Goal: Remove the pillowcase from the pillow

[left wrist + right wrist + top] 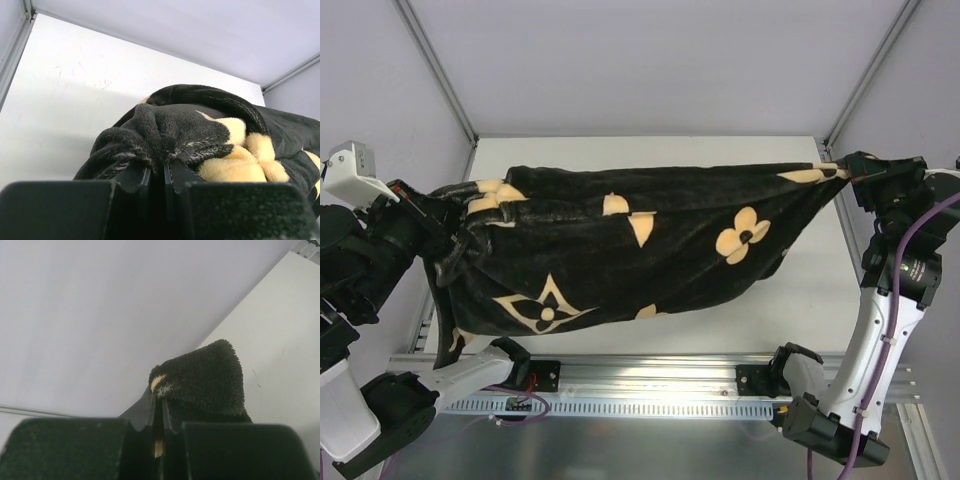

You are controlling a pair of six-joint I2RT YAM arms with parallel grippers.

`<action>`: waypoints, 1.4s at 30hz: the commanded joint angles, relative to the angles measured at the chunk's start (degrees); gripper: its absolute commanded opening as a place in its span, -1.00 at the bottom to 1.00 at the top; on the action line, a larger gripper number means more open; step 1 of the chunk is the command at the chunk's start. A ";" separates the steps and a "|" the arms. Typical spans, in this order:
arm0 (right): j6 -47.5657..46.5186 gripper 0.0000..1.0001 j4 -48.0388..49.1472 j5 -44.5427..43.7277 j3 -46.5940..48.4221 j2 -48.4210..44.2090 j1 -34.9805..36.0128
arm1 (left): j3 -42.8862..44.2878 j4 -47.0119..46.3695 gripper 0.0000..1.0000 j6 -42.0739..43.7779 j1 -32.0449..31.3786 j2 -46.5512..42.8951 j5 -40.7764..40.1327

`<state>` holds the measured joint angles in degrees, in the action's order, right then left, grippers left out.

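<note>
You are working over a white table (790, 310) boxed in by pale grey walls and slim metal corner posts. Slung across almost its full width is the pillowcase (640, 250), lifted off the surface and pulled out between your two arms like a hammock, its belly sagging toward the near rail (650, 365).

The main risk is weight. If the pillow is inside that bulge, as I judge it to be though no white shows anywhere, the whole load hangs from two small pinches of plush pile. The right gripper (159, 402) is closed on only the very tip of a corner, and a harder outward pull could slide that tip free and drop the far end. The left gripper (159, 172) is clamped on a thick bunched wad. If that wad is the gathered opening, the mouth is squeezed closed and nothing can come out. I cannot tell from these views where the opening lies.

The cover is black, deep-piled and velvety, creased into long folds running left to right. It carries a cream four-petal flower (742, 235) near the right and a pointed star (545, 305) low on the left.
</note>
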<state>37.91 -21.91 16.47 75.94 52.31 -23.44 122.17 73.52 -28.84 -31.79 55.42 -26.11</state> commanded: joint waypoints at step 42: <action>-11.81 -0.99 -6.83 -7.68 11.07 3.76 -1.96 | -10.81 -5.14 -1.00 4.66 0.77 2.50 -0.96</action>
<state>26.70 -35.07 10.63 85.69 56.36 -24.29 109.65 74.46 -27.38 -31.77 59.53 -24.10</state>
